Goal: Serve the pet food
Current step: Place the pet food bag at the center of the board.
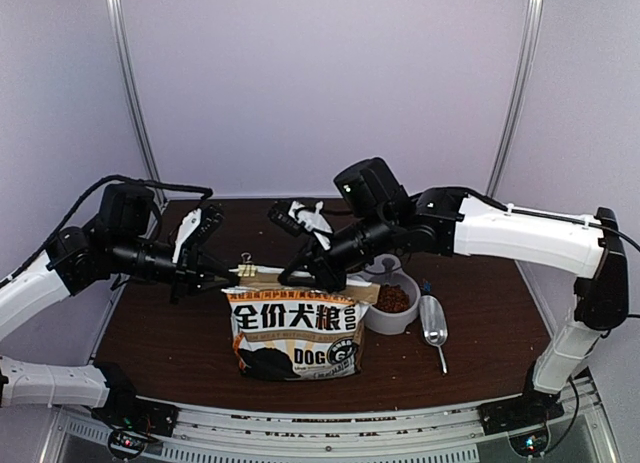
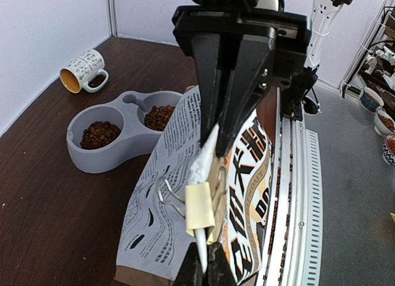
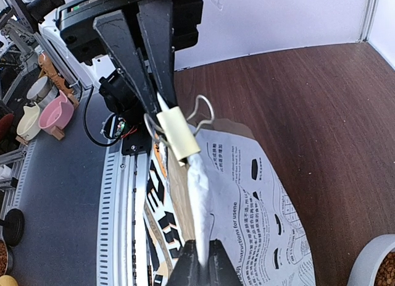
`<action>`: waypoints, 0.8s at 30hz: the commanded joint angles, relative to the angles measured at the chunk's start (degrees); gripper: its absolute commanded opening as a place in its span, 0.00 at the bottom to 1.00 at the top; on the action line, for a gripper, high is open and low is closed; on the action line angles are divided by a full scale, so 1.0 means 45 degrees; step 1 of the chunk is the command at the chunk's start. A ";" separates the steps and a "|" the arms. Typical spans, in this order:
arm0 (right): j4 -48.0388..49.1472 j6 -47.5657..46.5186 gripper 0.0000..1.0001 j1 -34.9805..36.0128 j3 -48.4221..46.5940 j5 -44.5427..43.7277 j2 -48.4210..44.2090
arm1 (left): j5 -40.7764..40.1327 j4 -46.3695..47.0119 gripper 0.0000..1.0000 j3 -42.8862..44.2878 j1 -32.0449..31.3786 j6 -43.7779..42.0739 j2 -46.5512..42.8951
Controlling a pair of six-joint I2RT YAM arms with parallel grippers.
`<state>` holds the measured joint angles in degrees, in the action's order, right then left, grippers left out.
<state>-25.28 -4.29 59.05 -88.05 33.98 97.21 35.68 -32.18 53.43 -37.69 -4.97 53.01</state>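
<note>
- Pet food (image 2: 99,135) is already lying in both wells of the grey double bowl (image 2: 114,159), which is sitting on the bench (image 2: 43,224) just beside the DOG bag (image 2: 154,224). Whatever is in the bag is hidden.
- Your left jaws are pinching together on the bag's folded top edge, on one side of the binder clip (image 2: 199,206).
- Your right jaws are clamping the same edge on the clip's other side, facing the left ones.
- You are looking at a late stage, I judge: the clip is holding the fold shut, and the scoop (image 1: 433,321) is lying beside the bowl.
- Opening and scooping or pouring are already done.
</note>
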 commanded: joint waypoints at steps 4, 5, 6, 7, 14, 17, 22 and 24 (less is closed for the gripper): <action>-0.1755 -0.0138 0.14 -0.0720 0.1076 -0.0314 -0.1480 | 0.0502 0.3108 0.00 0.0753 0.1519 -0.0157 -0.1200; -0.1747 -0.0161 0.16 -0.0795 0.1235 -0.0247 -0.1557 | 0.0676 0.3109 0.00 0.0772 0.1750 -0.0164 -0.1227; -0.1756 -0.0171 0.17 -0.0904 0.1352 -0.0202 -0.1601 | 0.0891 0.3109 0.00 0.0791 0.1981 -0.0160 -0.1245; -0.1789 -0.0190 0.18 -0.1003 0.1482 -0.0106 -0.1626 | 0.1146 0.3080 0.00 0.0843 0.2174 -0.0164 -0.1250; -0.2053 -0.0315 0.10 -0.1266 0.1940 0.0255 -0.1572 | 0.1504 0.2989 0.00 0.0931 0.2999 -0.0230 -0.1343; -0.1933 -0.0179 0.13 -0.1264 0.1989 0.0380 -0.1537 | 0.1534 0.2836 0.00 0.1003 0.3481 -0.0431 -0.1383; -0.1378 0.0884 0.00 -0.1087 0.1798 0.0082 -0.1671 | 0.1261 0.2878 0.00 0.1228 0.4235 -0.0521 -0.1102; -0.1200 0.1314 0.00 -0.0554 0.1536 -0.0340 -0.1789 | 0.0469 0.2837 0.00 0.1548 0.4309 -0.0477 -0.0748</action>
<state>-26.85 -2.63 54.41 -80.79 34.94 90.45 42.15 -36.67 53.01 -22.24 -6.72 50.98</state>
